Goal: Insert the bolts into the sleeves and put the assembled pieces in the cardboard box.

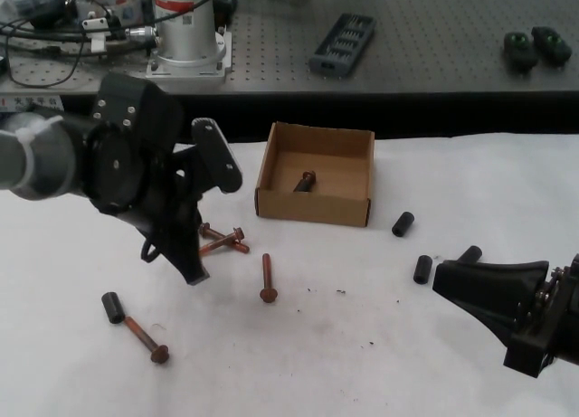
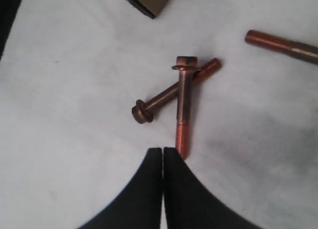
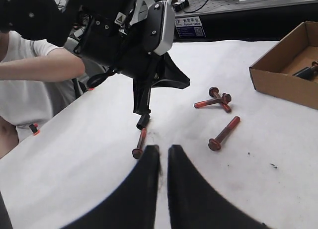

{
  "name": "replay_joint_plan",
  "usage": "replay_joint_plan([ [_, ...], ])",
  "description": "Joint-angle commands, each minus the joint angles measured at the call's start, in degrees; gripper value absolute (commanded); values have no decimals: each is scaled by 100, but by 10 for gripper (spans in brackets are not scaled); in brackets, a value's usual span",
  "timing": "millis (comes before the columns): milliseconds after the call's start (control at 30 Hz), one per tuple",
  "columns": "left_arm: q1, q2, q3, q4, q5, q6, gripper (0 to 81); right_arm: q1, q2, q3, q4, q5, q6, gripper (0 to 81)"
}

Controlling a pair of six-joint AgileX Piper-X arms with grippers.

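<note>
Our right pincer [image 3: 163, 148] rests clenched, sleeves [image 1: 422, 269] at its 11 o'clock. Our left pincer [image 2: 163, 150], also clenched, hangs above the counter [image 1: 362, 345], 2 crossed bolts [image 2: 184, 105] just beside at 1 o'clock. We should release it and straddle 1 shank only; the cardboard box [image 1: 314, 209] lies farther.

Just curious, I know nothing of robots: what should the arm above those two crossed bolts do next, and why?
Probably open the left gripper: its fingers are shut, right beside the threaded end of a bolt crossing another bolt, so it cannot grasp either yet.
</note>
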Motion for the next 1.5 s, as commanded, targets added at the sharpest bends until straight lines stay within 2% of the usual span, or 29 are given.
replay_joint_plan([
  [0,-89,-9,-52,140,-49,-58,6,20,-46,-72,-5,-32,-54,71],
  [67,-151,-22,-52,409,-210,272,6,20,-46,-72,-5,-32,-54,71],
  [200,-202,-22,-52,1358,-746,1516,6,20,-46,-72,-5,-32,-54,71],
  [267,-202,-22,-52,1659,-866,1738,6,20,-46,-72,-5,-32,-54,71],
  [767,-284,-34,-52,3016,-878,1365,6,20,-46,-72,-5,-32,-54,71],
  [1200,-423,-47,-52,3455,-878,1148,8,20,-46,-72,-5,-32,-54,71],
  [1267,-421,-47,-52,3455,-854,1148,64,20,-46,-72,-5,-32,-54,71],
  [1433,-421,-47,-52,3455,-856,1162,359,20,-46,-72,-5,-32,-54,71],
  [1467,-421,-47,-52,3455,-837,1162,393,20,-46,-72,-5,-32,-54,71],
])
